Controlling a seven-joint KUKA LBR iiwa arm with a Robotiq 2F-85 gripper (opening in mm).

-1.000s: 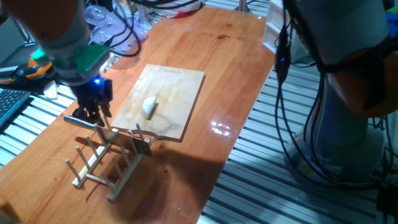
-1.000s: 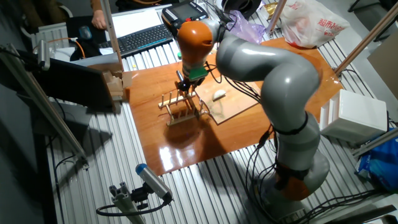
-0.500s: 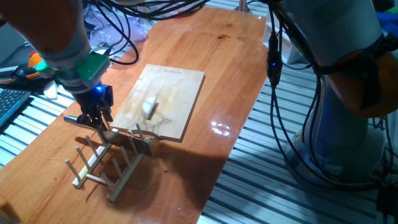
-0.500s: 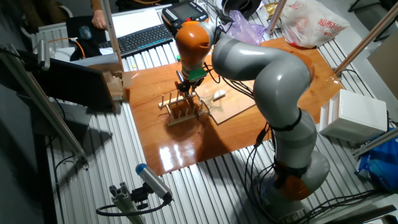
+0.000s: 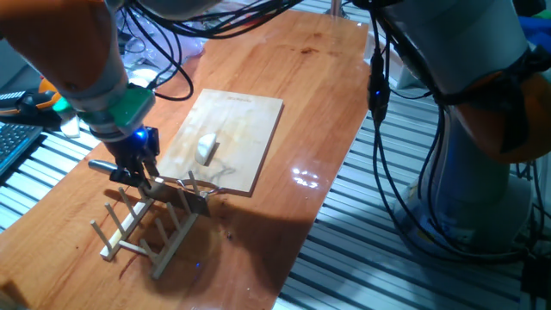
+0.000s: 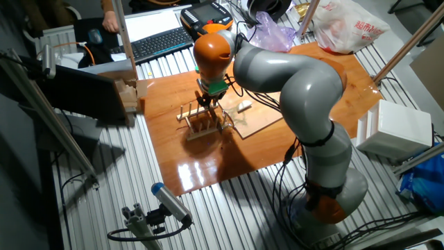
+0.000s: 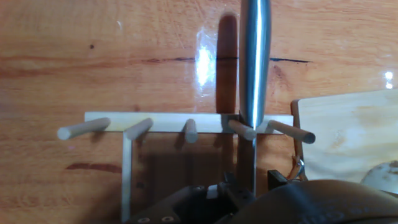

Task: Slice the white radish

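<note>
White radish (image 5: 206,147) lies on the cutting board (image 5: 241,120); the fingers (image 5: 138,176) reach the knife (image 7: 254,68) in the wooden rack (image 5: 146,224), grip unclear.

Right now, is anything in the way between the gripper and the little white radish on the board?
Not really. The gripper is down at the wooden rack, by the knife. The white radish lies alone on the cutting board, with only bare board and table between them.
</note>
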